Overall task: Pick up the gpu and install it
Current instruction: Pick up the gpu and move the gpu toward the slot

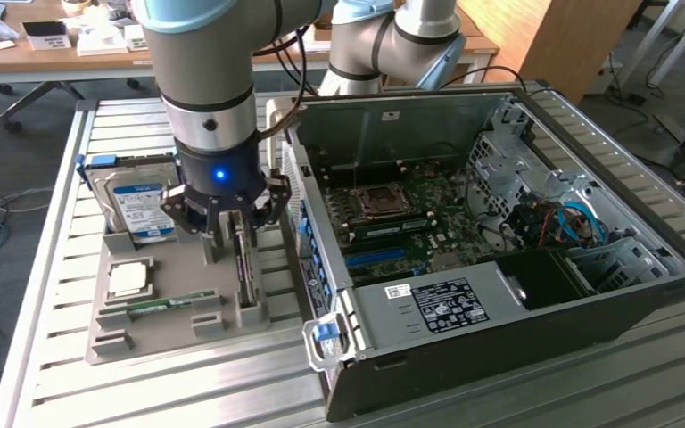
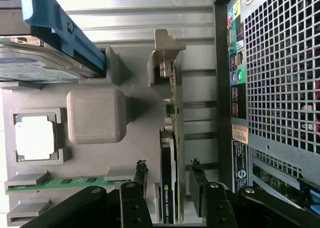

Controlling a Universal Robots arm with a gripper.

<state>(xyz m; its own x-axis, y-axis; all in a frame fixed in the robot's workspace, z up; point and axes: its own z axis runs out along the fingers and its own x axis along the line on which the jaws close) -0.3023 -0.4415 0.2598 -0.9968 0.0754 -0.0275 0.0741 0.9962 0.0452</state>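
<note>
Gripper (image 2: pixel 168 167) is hanging w/ fingers (image 2: pixel 199 188) apart, straddling the gpu (image 2: pixel 172 118). One finger is sitting each side of the card w/ small gaps showing, so it isn't clamping anything yet. The gpu is standing on edge in a slot of the grey tray (image 1: pixel 188 337). Standing it up like that is prob. leaving both flat faces free for a side pinch. Same tray is carrying a memory stick (image 1: pixel 167 304), a chip (image 1: pixel 128 278) and a hard drive (image 1: pixel 138 207), each in its own pocket, on the slatted worktop (image 1: pixel 140 392). Just beyond, the computer case (image 1: pixel 498 357) is lying open side up w/ its board (image 1: pixel 402 223) exposed, likely giving the card a straight way in from above.
</note>
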